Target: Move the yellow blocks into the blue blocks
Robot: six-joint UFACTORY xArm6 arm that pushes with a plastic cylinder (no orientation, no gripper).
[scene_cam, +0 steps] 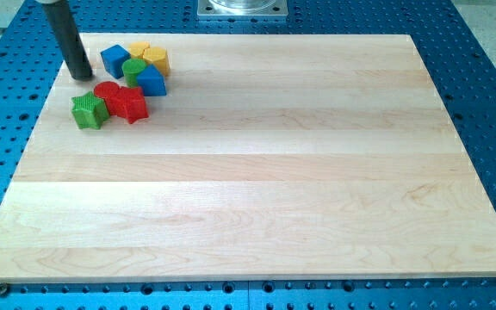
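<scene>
All the blocks sit in a tight cluster at the view's top left of the wooden board (257,172). A blue cube (114,59) lies at the cluster's left. A yellow block (139,52) and a second yellow block (156,59) lie just right of it, touching. A green cylinder (133,71) sits between them and a second blue block (151,81). My tip (81,77) rests on the board just left of the blue cube, apart from it.
A red round block (106,93) and a red star-shaped block (129,104) lie below the blue ones. A green star-shaped block (89,111) lies at the cluster's bottom left. A blue perforated table (480,77) surrounds the board.
</scene>
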